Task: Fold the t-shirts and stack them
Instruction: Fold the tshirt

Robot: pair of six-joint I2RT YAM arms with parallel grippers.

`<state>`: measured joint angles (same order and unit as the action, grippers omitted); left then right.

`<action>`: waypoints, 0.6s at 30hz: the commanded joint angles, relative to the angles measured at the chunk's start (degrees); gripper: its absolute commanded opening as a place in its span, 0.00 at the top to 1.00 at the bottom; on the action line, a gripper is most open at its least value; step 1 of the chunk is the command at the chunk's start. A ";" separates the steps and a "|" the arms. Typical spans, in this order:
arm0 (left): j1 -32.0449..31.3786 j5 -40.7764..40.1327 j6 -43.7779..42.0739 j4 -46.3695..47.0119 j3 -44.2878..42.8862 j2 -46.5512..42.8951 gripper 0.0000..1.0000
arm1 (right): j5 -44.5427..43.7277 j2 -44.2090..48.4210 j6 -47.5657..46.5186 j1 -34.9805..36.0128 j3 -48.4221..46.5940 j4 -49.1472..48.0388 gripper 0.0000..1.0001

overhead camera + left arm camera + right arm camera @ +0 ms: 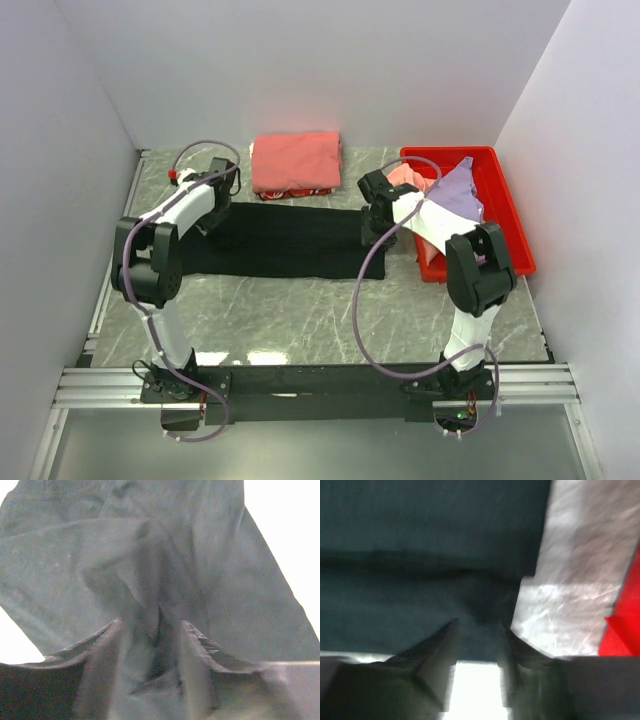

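A large black t-shirt (285, 245) lies spread across the middle of the table. My left gripper (213, 215) is at its far left edge, open around a bunched fold of the black cloth (75, 555) that stands up between the fingers (150, 622). My right gripper (372, 222) is at the shirt's far right edge, with its fingers open over the black cloth (420, 530). A folded coral-red t-shirt (295, 160) lies behind the black one. A pink t-shirt (405, 177) and a lavender one (455, 192) lie crumpled in the bin.
A red plastic bin (515, 225) stands at the right, close to my right arm; its edge shows in the right wrist view (625, 625). White walls close in the table on the left, back and right. The marble tabletop (300, 320) lies in front of the black shirt.
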<state>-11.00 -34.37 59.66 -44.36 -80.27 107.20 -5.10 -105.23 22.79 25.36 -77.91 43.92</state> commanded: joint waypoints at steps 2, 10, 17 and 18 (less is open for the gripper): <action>1.60 0.10 -2.00 2.78 -4.98 0.13 0.37 | -6.49 0.63 3.05 -1.11 -4.79 -0.94 0.43; 1.78 2.64 -1.91 8.23 3.95 -9.19 0.01 | -3.08 9.42 1.48 -0.58 3.19 -5.86 0.35; 2.30 6.77 -2.00 12.10 9.87 -10.08 0.01 | 7.65 8.74 -3.01 2.67 6.37 -11.57 0.34; 2.56 7.73 -2.09 12.80 10.22 -9.47 0.00 | 7.48 7.77 -3.01 3.02 5.50 -11.66 0.34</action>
<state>-8.95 -29.82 58.11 -35.03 -71.53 97.49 -1.52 -95.90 21.93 26.96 -71.55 36.03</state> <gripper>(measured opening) 0.995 0.657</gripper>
